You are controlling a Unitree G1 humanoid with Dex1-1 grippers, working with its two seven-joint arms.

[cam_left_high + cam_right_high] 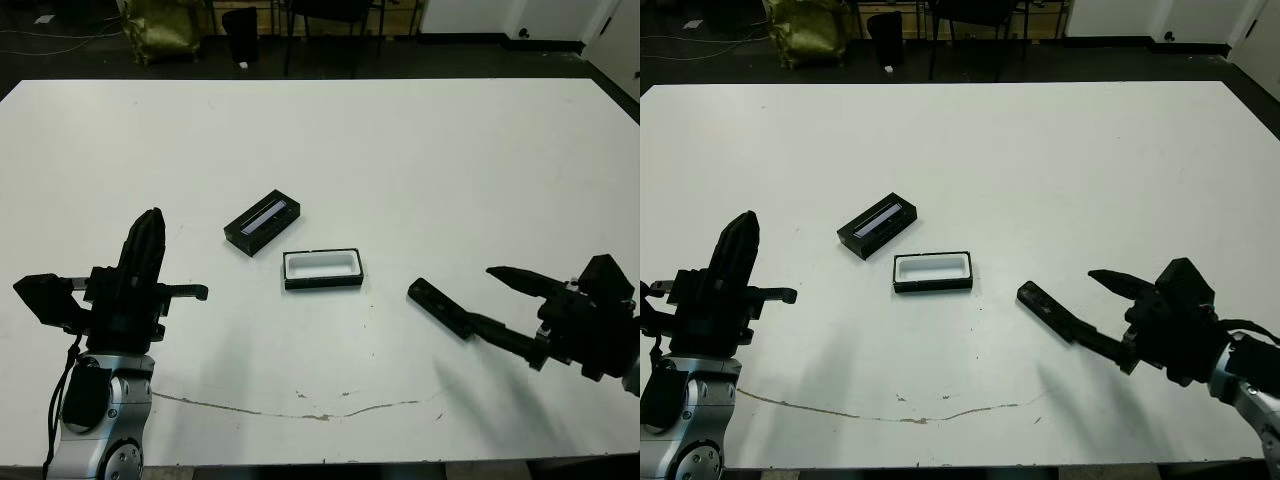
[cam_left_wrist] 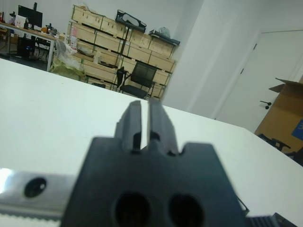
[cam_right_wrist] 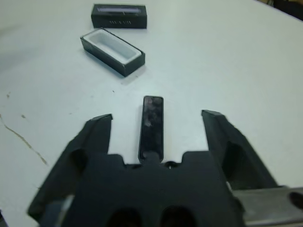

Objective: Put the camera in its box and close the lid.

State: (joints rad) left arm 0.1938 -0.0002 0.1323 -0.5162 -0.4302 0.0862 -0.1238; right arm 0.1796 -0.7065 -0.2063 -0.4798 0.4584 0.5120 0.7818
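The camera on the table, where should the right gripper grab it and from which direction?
Probably across the middle of the camera, pinching its two long narrow sides. It lies flat, a slim bar pointing lengthwise away from the right gripper, whose open fingers already straddle it, so coming straight down from above looks best.

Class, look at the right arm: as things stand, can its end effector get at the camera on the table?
Probably yes. The right end effector is open, its fingers either side of the camera, which lies flat on the table with nothing between them.
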